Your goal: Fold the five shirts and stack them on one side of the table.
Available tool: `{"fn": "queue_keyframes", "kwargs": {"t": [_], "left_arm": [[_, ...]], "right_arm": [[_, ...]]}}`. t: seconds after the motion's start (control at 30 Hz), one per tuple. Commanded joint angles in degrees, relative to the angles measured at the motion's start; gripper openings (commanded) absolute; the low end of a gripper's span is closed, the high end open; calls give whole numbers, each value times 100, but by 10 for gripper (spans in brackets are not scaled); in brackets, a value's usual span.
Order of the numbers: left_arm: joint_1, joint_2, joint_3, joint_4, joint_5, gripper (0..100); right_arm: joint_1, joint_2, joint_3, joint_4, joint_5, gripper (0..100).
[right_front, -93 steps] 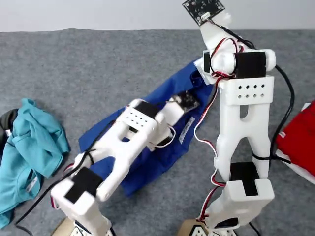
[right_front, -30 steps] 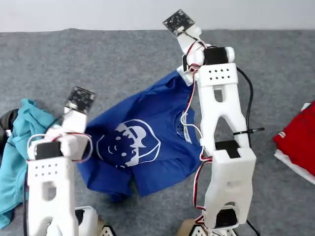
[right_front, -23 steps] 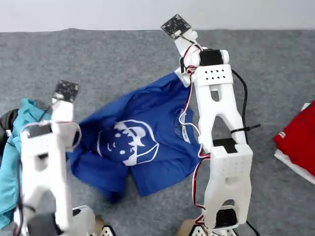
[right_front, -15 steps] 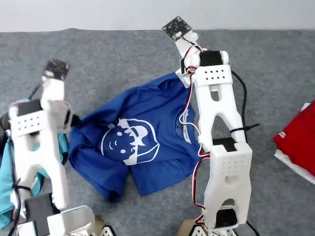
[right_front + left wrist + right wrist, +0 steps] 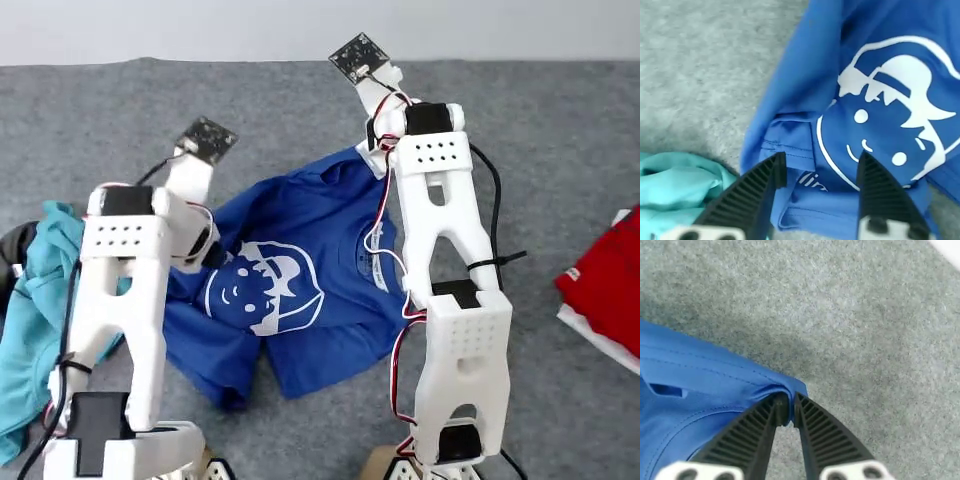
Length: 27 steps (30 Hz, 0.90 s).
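Looking down from the high view, the blue T-shirt (image 5: 330, 345) printed with a white cartoon face lies rumpled and print-up in the middle of the grey felt-covered table (image 5: 250, 110), between the two white arms. A crumpled teal shirt (image 5: 45, 290) sits just beside it at the left edge, and a folded red shirt (image 5: 605, 275) lies well apart at the right edge.

The wrist views give the fingers that the arms cover from above. In the left wrist view the left gripper (image 5: 821, 160) hangs over the blue T-shirt (image 5: 880, 100) near a folded-under edge, its black ribbed jaws wide apart and holding nothing, with the teal shirt (image 5: 680, 180) close by; whether the tips touch the cloth cannot be told. In the right wrist view the right gripper (image 5: 788, 400) has its jaws pressed together on a corner of the blue T-shirt (image 5: 700, 385), the fabric bunched between them.

The left arm (image 5: 125, 300) rises from its base and bends down at the wrist over the shirt's left side. The right arm (image 5: 440, 230) stretches forward along the shirt's right side, wrist dipped at the far corner.
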<state>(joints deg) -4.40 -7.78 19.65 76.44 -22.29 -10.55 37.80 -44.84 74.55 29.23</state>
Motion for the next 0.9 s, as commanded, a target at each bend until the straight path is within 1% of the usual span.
{"fn": "queue_keyframes", "kwargs": {"t": [0.0,0.1,0.27,0.37,0.57,0.7,0.87], "left_arm": [[-88,-35,101,-211,-237,232],[-325,-35,119,-211,-404,232],[-475,299,75,-211,-563,232],[-527,721,-48,-149,-563,232],[-853,1582,-787,158,-527,231],[-985,1837,-989,158,-457,231],[-967,1899,-989,114,-413,231]], "right_arm": [[-4,-154,-70,171,-62,10],[-4,-154,-70,277,-79,10],[84,-154,-70,470,-440,10],[92,-154,-70,690,-536,10],[101,-136,-70,848,-624,10],[75,-127,-70,840,-624,10],[75,-154,-70,840,-624,10]]}}
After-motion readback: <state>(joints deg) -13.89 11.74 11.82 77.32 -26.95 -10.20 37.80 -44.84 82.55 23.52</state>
